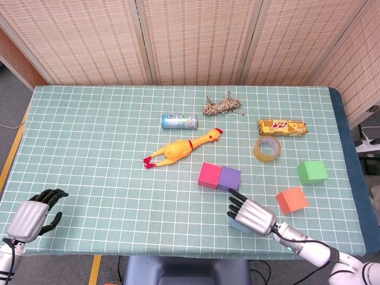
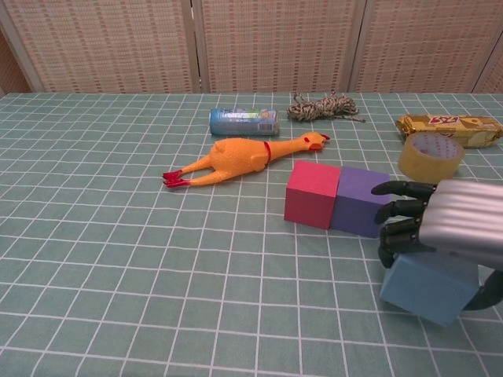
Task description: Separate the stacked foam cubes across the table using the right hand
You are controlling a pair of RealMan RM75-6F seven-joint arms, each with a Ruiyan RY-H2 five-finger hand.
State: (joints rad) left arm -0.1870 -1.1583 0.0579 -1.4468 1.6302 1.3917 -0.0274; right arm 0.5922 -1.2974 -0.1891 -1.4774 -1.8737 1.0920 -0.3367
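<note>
Holding the blue foam cube (image 2: 428, 287) near the bench's (image 1: 95, 148) front edge, our right hand (image 2: 456, 224) clasps it from above, fingers (image 2: 401, 210) wrapped. We judge it light and squashy; opposite flat faces suit best.

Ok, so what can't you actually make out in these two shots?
- Blue cube: head view, almost all under the right hand.
- Thumb contact on the cube: chest view, hidden behind it.
- Green cube, orange cube, left hand: outside the chest view.
- Wrapper print: too small.
</note>
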